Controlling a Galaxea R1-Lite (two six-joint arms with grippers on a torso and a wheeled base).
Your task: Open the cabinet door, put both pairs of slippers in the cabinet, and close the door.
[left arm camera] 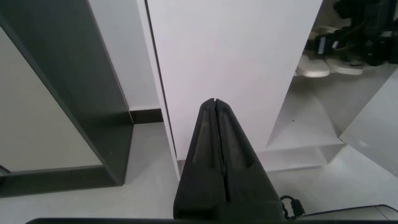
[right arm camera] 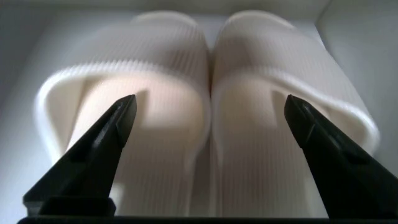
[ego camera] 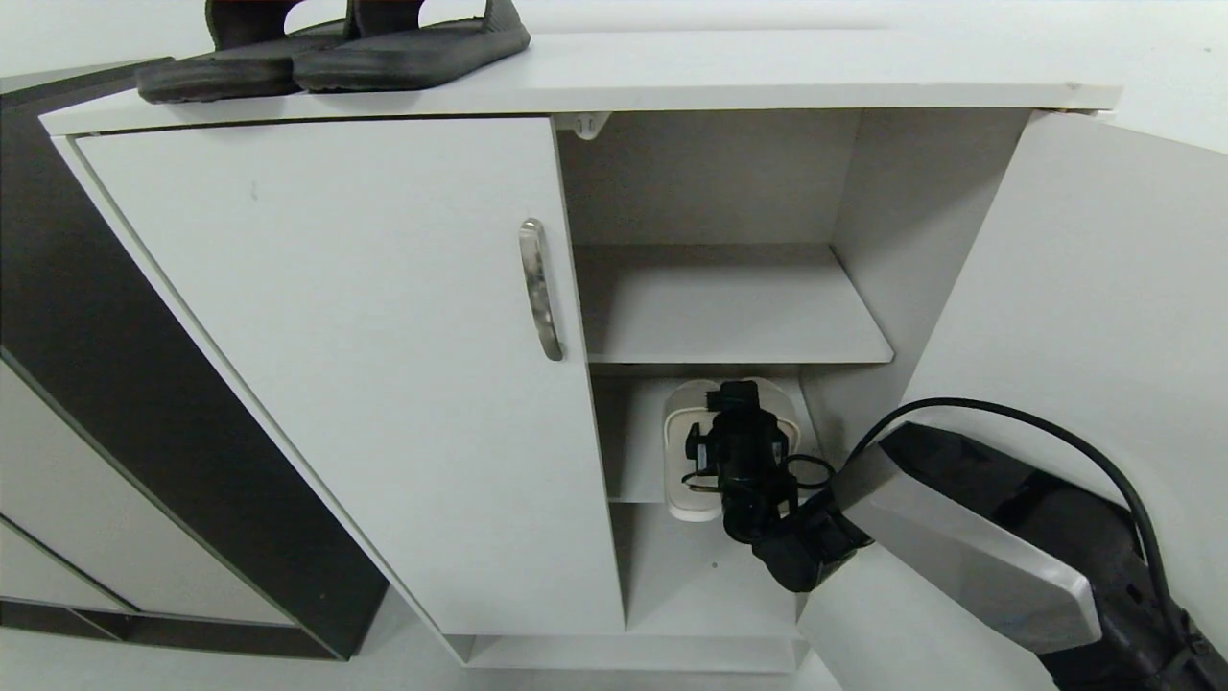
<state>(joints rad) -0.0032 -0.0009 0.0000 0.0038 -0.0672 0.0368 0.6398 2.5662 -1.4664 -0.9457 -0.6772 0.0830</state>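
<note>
The white cabinet (ego camera: pixel 729 72) has its right door (ego camera: pixel 1103 288) swung open and its left door (ego camera: pixel 365 365) closed. A pair of white slippers (ego camera: pixel 679 461) lies on the lower shelf inside. My right gripper (ego camera: pixel 729 422) is open just above and in front of them; in the right wrist view its fingers (right arm camera: pixel 106 143) straddle the white slippers (right arm camera: pixel 211 124) without touching. A pair of black slippers (ego camera: pixel 336 53) rests on the cabinet top at the left. My left gripper (left arm camera: pixel 214 106) is shut and empty, low in front of the closed left door (left arm camera: pixel 230 56).
The upper shelf (ego camera: pixel 729 307) inside the cabinet holds nothing. A metal handle (ego camera: pixel 540 288) runs down the left door's edge. A dark panel (ego camera: pixel 106 365) stands to the left of the cabinet. My right arm's cable (ego camera: pixel 1055 432) loops beside the open door.
</note>
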